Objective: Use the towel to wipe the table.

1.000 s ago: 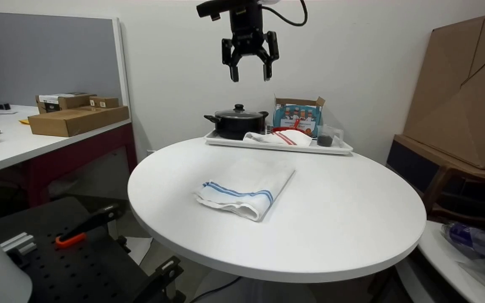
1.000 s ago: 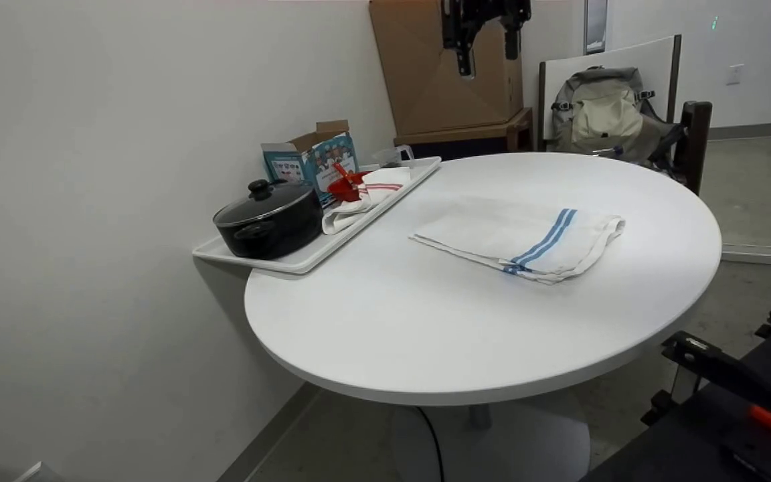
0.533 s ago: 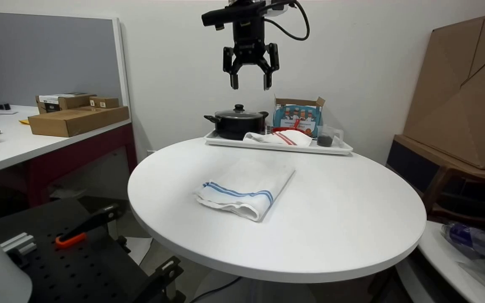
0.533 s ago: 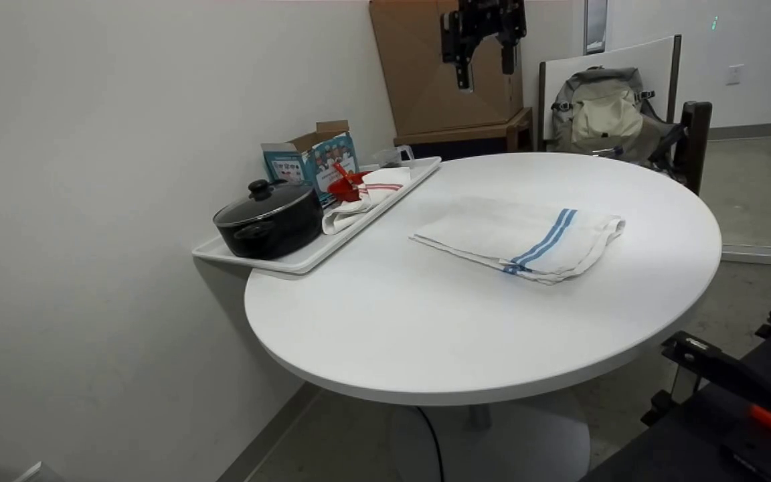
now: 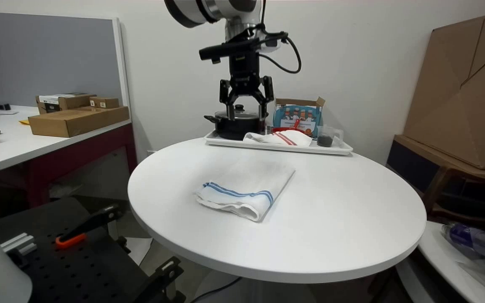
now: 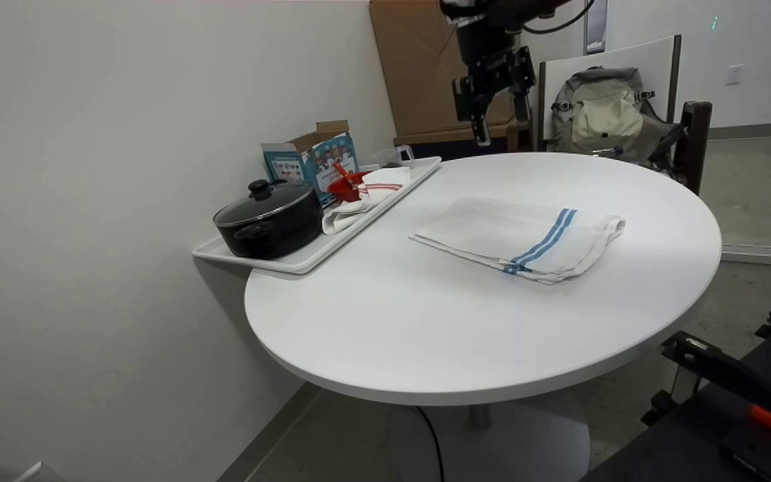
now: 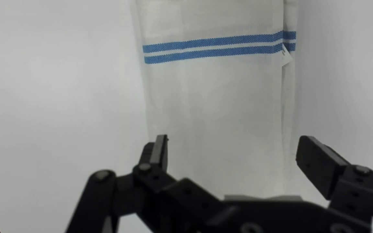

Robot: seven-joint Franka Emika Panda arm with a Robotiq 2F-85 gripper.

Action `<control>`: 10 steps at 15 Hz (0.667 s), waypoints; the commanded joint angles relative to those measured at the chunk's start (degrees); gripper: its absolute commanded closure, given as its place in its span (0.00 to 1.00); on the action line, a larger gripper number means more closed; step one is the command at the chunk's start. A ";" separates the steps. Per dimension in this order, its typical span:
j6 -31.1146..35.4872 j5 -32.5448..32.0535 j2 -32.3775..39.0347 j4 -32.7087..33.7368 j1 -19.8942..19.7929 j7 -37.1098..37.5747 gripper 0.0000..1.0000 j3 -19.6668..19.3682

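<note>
Towel (image 5: pixel 242 189), white and folded, lies flat on the round white table (image 5: pixel 343 219), two blue stripes crossing it near one end, where its layers curl a little. My pincer (image 5: pixel 246 116) hangs above the table, well apart from towel and tabletop, its two fingers (image 7: pixel 317 163) spread wide. In my wrist view they reach in from the lower edge; the towel stretches away beneath the gap between them, and its stripes run across the upper part of what I see. A small white label (image 7: pixel 286 57) pokes out at the towel's edge, right by the stripes.

Along the table's border next to the wall (image 6: pixel 124 201) I see a white tray (image 6: pixel 315 254), part of it jutting past the tabletop. On it stand a black pot (image 6: pixel 268 224) with its lid on, a teal printed box (image 6: pixel 332 163) with flaps up, and a clear cup (image 5: pixel 325 138) with something dark inside. A red-striped white cloth (image 5: pixel 278 138) lies there too, beside a red object (image 6: pixel 345 189) that I cannot make out. Farther off, in an exterior view, a grey-green backpack (image 6: pixel 603 110) and a big brown carton (image 6: pixel 419 80) show behind the table, the carton nearer the wall.
</note>
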 commanded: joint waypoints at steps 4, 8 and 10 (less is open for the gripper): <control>6.09 -5.25 10.13 4.58 1.31 6.72 0.00 -2.26; 9.64 -3.04 15.47 7.59 1.18 6.67 0.00 -3.31; 10.90 -2.20 18.07 9.54 1.12 6.72 0.00 -3.88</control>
